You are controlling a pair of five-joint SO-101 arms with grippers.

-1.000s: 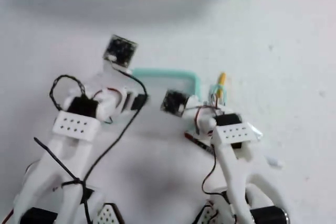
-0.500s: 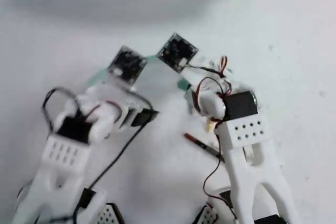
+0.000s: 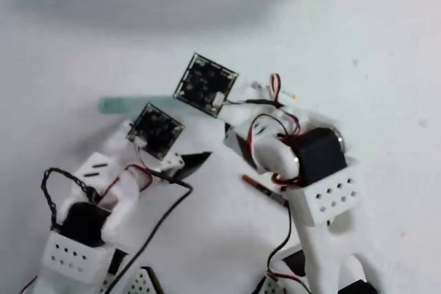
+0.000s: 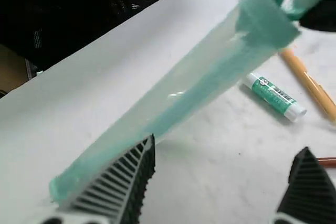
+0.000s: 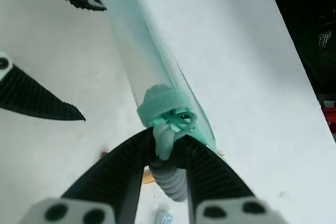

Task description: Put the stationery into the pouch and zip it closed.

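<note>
One pouch (image 4: 199,82), translucent teal, lies on the desk (image 3: 386,53), left of centre in the high view. Right gripper (image 5: 167,137): jaws pinched on the pouch's end tab, possibly the zip pull. Left gripper (image 4: 227,148): jaws wide, one touching the pouch. Loose items: one glue stick (image 4: 273,96), one orange pen (image 4: 307,85), and one dark pen (image 3: 265,189) at centre of the high view.

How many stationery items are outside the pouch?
3: glue stick and orange pen beside the pouch, dark pen by the right arm. Others may be hidden.
</note>
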